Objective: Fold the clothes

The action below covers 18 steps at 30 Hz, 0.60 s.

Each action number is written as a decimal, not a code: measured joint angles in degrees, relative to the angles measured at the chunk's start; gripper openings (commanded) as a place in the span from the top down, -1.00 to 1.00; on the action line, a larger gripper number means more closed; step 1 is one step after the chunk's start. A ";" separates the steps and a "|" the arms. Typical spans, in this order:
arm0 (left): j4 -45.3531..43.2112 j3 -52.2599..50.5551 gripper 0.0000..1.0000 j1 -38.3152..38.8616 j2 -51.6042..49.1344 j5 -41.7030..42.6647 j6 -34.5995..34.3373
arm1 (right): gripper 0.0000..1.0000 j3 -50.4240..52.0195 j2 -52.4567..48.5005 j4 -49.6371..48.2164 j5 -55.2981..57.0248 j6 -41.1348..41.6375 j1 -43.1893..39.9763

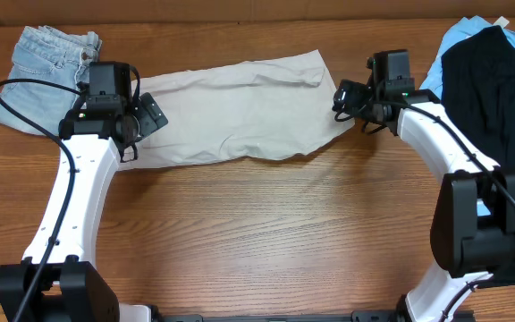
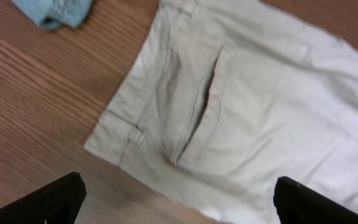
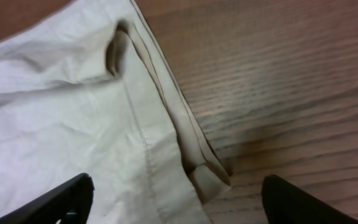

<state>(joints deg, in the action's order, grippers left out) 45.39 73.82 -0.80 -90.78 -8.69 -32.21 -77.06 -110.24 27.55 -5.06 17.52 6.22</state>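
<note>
The pale beige khaki shorts (image 1: pixel 240 107) lie flat across the back middle of the table, folded lengthwise into a long strip. My left gripper (image 1: pixel 147 114) is open above their left end, where the waistband, a belt loop and a pocket slit (image 2: pixel 197 106) show. My right gripper (image 1: pixel 345 97) is open above their right end, over the hem corner (image 3: pixel 207 177). Neither gripper holds any cloth.
Light-blue denim shorts (image 1: pixel 47 67) lie at the back left, with a corner of them in the left wrist view (image 2: pixel 58 12). A black garment (image 1: pixel 490 98) on a sky-blue one (image 1: pixel 459 45) lies at the right edge. Wooden tabletop (image 1: pixel 266 233) in front.
</note>
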 measured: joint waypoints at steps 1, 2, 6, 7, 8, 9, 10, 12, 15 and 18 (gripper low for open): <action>0.59 0.00 -1.00 0.00 0.00 0.37 0.11 | -0.69 0.00 -0.61 -0.07 -0.11 -0.20 0.04; 1.38 0.00 -1.00 0.02 0.00 0.81 0.26 | -0.68 0.00 -1.57 -0.09 -0.33 -0.42 0.17; 3.63 0.00 -1.00 0.00 0.00 1.66 0.94 | -0.57 0.04 -4.55 -0.09 -0.72 -1.27 0.20; 4.00 0.00 -1.00 0.00 0.00 1.84 0.98 | -0.50 0.04 -4.90 -0.15 -0.70 -1.49 0.20; 4.39 0.00 -1.00 0.00 0.00 1.92 1.09 | -0.44 0.04 -5.35 -0.35 -0.72 -1.75 0.26; 4.81 0.00 -1.00 0.00 0.00 2.08 1.11 | -0.33 0.04 -5.66 -0.68 -0.70 -2.23 0.33; 5.01 0.00 -1.00 0.02 0.00 2.12 1.11 | -0.22 0.04 -5.92 -0.96 -0.70 -2.49 0.44; 5.90 0.00 -1.00 0.00 0.00 2.19 1.11 | -0.01 0.04 -6.32 -0.96 -0.70 -2.67 0.87; 7.06 0.00 -1.00 0.00 0.02 2.38 1.14 | 0.34 0.04 -6.54 -0.37 -0.59 -3.02 1.57; 7.96 0.00 -1.00 0.02 0.00 2.51 1.14 | 0.66 0.04 -6.54 1.36 -0.70 -3.45 1.81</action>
<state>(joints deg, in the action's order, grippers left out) 53.34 73.82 -0.78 -90.78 -6.17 -31.07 -77.01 -116.77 28.91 -5.76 14.06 8.03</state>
